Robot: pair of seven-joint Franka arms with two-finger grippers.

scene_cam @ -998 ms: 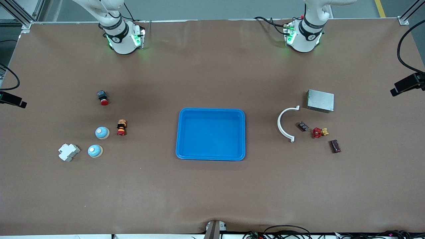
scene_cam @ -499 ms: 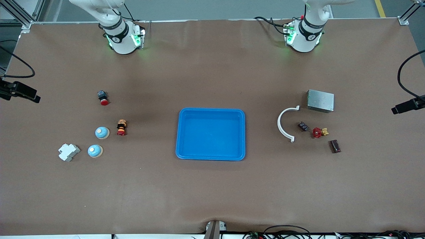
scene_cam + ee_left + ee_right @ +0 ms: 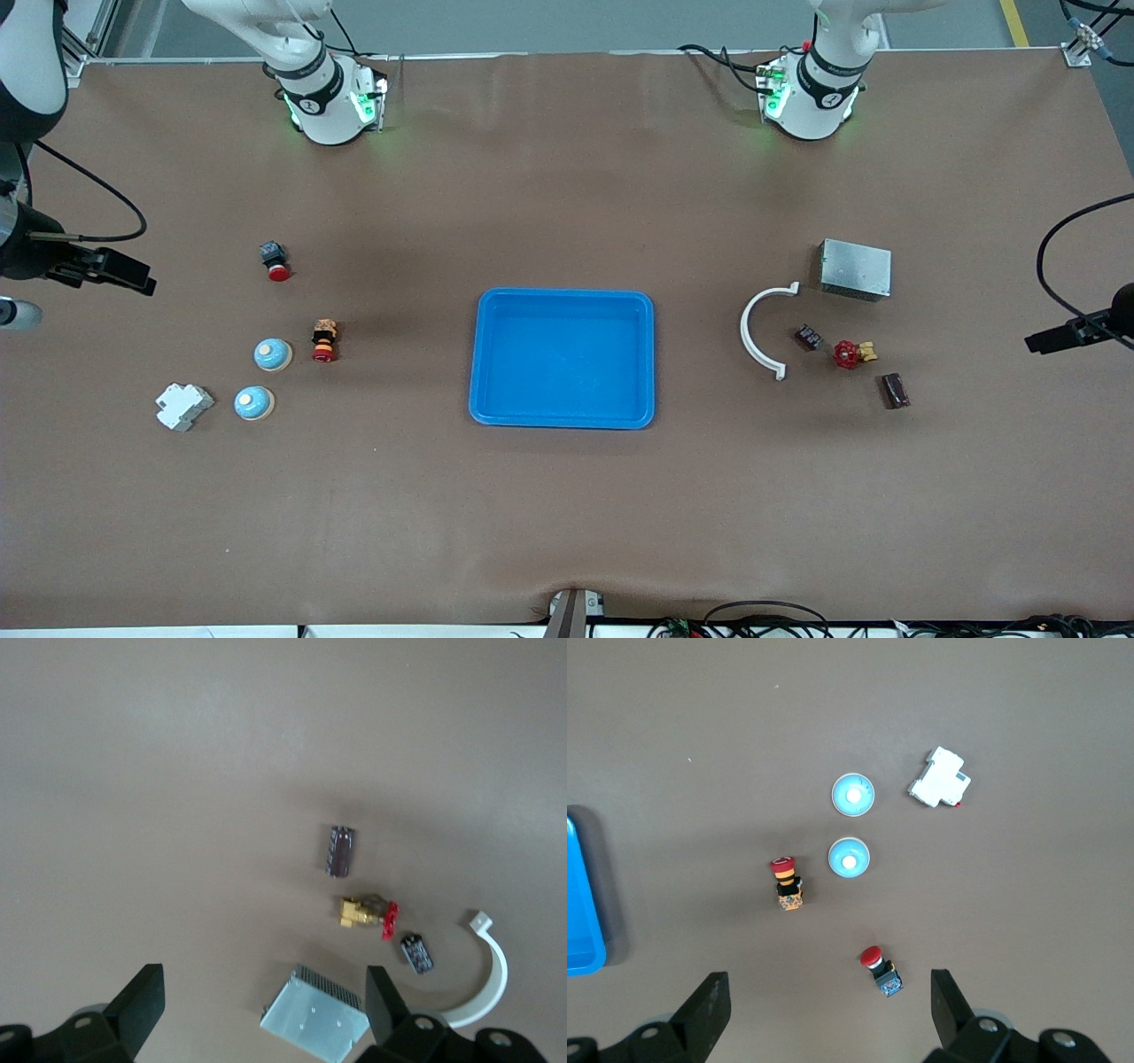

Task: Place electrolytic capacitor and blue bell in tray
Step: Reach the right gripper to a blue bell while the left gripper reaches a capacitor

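Note:
The bright-blue tray [image 3: 563,359] lies empty at the table's middle; its corner shows in the right wrist view [image 3: 580,904]. Two blue bells [image 3: 273,354] [image 3: 254,403] sit toward the right arm's end, also in the right wrist view [image 3: 853,795] [image 3: 850,856]. The dark cylindrical electrolytic capacitor [image 3: 894,391] lies toward the left arm's end and shows in the left wrist view [image 3: 341,850]. My right gripper [image 3: 115,270] [image 3: 830,997] is open, high over the right arm's end. My left gripper [image 3: 1063,337] [image 3: 263,997] is open, high over the left arm's end.
Near the bells are two red push buttons [image 3: 275,260] [image 3: 324,341] and a white breaker [image 3: 183,406]. Near the capacitor are a red-handled brass valve [image 3: 850,354], a small black component [image 3: 808,337], a white curved bracket [image 3: 762,330] and a metal box [image 3: 855,268].
Both grippers have come further into the front view from the table's two ends, the left moving lower in it and slightly inward, the right mainly inward. Nothing on the table has moved.

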